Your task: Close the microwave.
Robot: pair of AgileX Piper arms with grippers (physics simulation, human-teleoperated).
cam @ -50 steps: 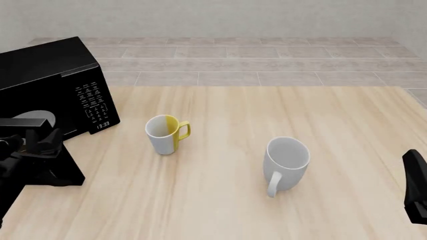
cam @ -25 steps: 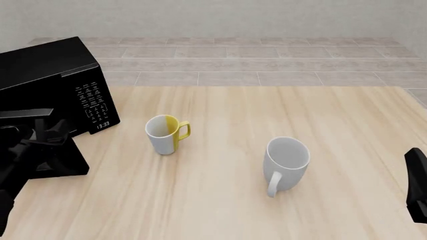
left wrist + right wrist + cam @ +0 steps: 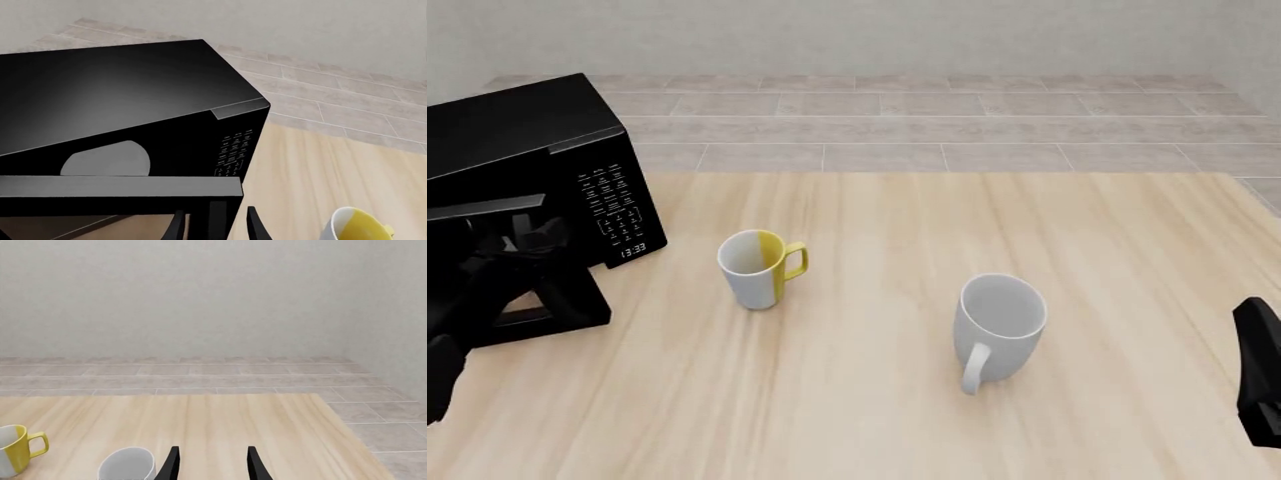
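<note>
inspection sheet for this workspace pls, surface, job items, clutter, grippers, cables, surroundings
surface: light wood table, no spills seen
job's things: black microwave at far left, door ajar, turntable visible inside
clutter: yellow-and-white mug upright beside the microwave; white mug upright mid-table, handle toward the arms
grippers: left gripper at the door's outer face, fingers parted, holding nothing; right gripper open, low at the table's right edge, away from everything
cables: nothing seen
surroundings: tiled floor and plain grey wall beyond the table
</note>
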